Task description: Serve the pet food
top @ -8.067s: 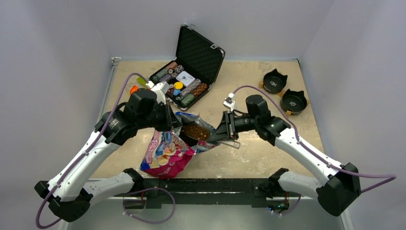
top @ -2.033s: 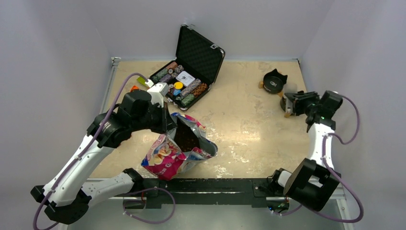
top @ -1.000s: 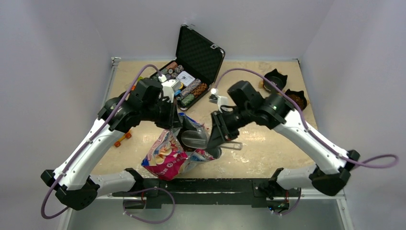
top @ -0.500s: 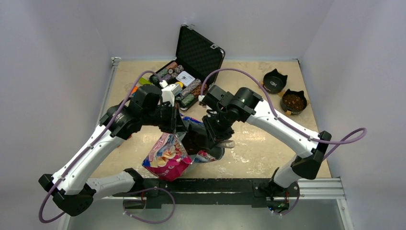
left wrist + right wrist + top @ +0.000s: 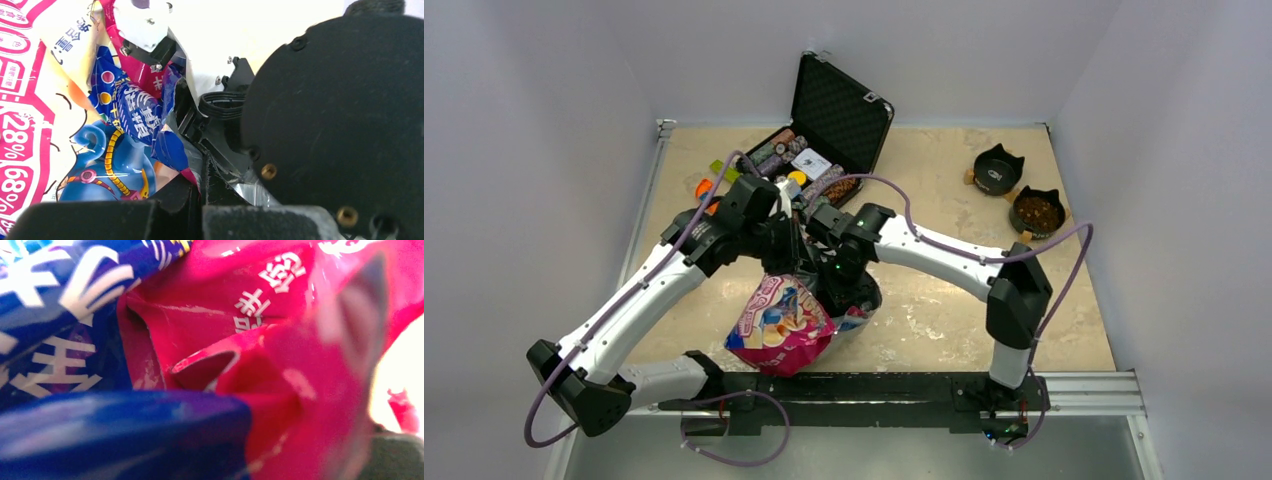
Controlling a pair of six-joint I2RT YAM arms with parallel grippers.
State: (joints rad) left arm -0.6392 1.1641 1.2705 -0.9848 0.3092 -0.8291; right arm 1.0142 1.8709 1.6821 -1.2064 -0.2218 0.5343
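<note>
Mostly, the bag [image 5: 779, 325] hides the right end effector plunged inside it.

Soft even light, bag [image 5: 200, 315] blurred up close

Pink bag [image 5: 782, 325] (mouth hidden), kibble [image 5: 1037, 212] in bowl [image 5: 1036, 233]

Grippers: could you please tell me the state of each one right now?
Left gripper: closed, pinching the rim of the bag.
Right gripper: down in the bag mouth; whether it is open or closed cannot be told.
</note>
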